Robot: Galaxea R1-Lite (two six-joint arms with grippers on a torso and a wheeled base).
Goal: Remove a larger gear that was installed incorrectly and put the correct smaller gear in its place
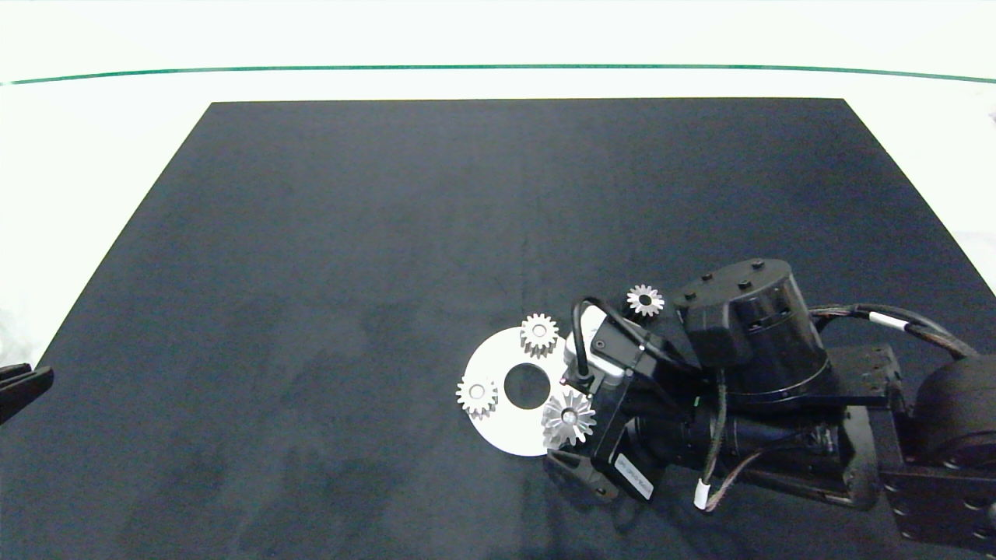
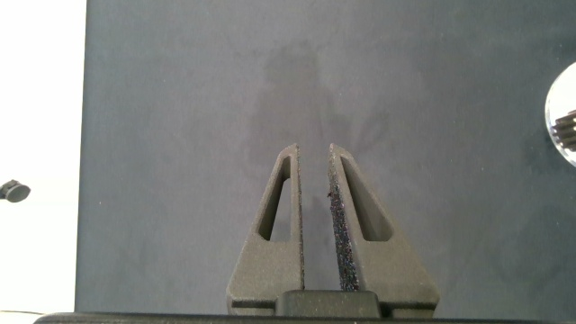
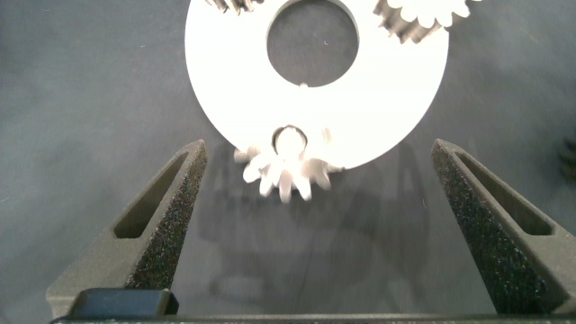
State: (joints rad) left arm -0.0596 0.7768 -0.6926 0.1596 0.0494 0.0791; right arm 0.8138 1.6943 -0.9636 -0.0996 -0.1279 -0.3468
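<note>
Right gripper (image 3: 315,225) spread wide, empty, flanking larger gear (image 1: 569,418) on white disc (image 1: 498,424). Left gripper (image 2: 315,225) closed, empty, at the mat's left edge.

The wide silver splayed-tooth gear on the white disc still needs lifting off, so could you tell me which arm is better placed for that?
Right. The right tool is open beside the wide silver splayed-tooth gear at the white disc edge. The left tool, shut, sits far off at the dark mat's left edge.

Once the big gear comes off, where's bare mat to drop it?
The black mat lies bare between the white disc and the left end effector, and across its far half. Crowded: around the disc, right end effector and smaller gear.
</note>
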